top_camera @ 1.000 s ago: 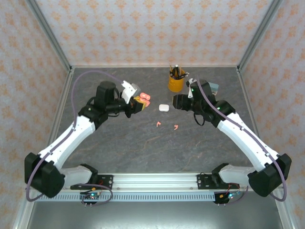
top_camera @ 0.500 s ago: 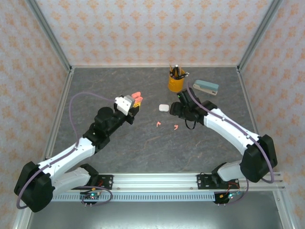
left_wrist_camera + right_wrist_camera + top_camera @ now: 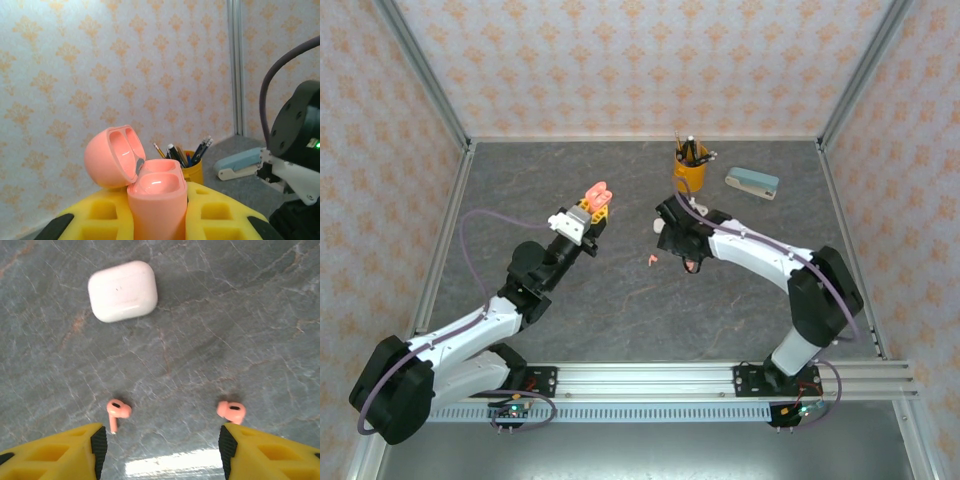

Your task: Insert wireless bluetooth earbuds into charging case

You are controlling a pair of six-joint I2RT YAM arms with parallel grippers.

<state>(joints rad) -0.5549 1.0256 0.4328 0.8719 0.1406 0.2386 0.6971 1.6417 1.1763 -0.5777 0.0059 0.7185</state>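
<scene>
Right arm (image 3: 760, 255) now farther left, jaws apart over pink earbuds (image 3: 118, 410); left jaws tight around pink case (image 3: 155, 200).

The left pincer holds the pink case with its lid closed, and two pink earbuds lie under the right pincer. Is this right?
Only the lid is wrong: the left wrist view shows the salmon-pink pebble-shaped plastic case open in the left pincer. The rest stands.
</scene>
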